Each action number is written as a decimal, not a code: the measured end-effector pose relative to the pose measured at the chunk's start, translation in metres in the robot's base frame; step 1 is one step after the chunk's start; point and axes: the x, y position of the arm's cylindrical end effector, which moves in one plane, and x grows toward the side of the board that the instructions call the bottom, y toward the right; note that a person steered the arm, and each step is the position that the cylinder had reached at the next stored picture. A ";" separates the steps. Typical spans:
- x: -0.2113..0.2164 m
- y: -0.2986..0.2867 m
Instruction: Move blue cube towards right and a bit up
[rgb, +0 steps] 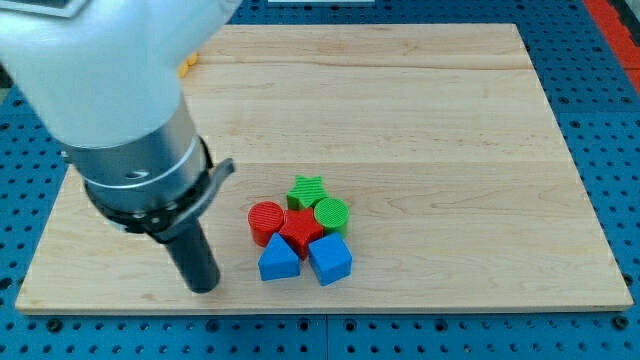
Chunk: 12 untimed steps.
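The blue cube (330, 259) lies near the board's bottom edge, at the lower right of a tight cluster of blocks. To its left sits a blue triangular block (278, 260). Above them are a red star (301, 233), a red cylinder (265, 220), a green cylinder (331, 214) and a green star (306, 190). My tip (204, 285) rests on the board to the left of the cluster, about a block's width left of the blue triangular block and well left of the blue cube.
The wooden board (450, 120) lies on a blue perforated table. A yellow block (187, 64) peeks out at the view's top left, mostly hidden by the arm. The arm's large body (110, 90) covers the board's left part.
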 end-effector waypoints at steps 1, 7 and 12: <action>0.000 0.016; 0.000 0.103; -0.035 0.247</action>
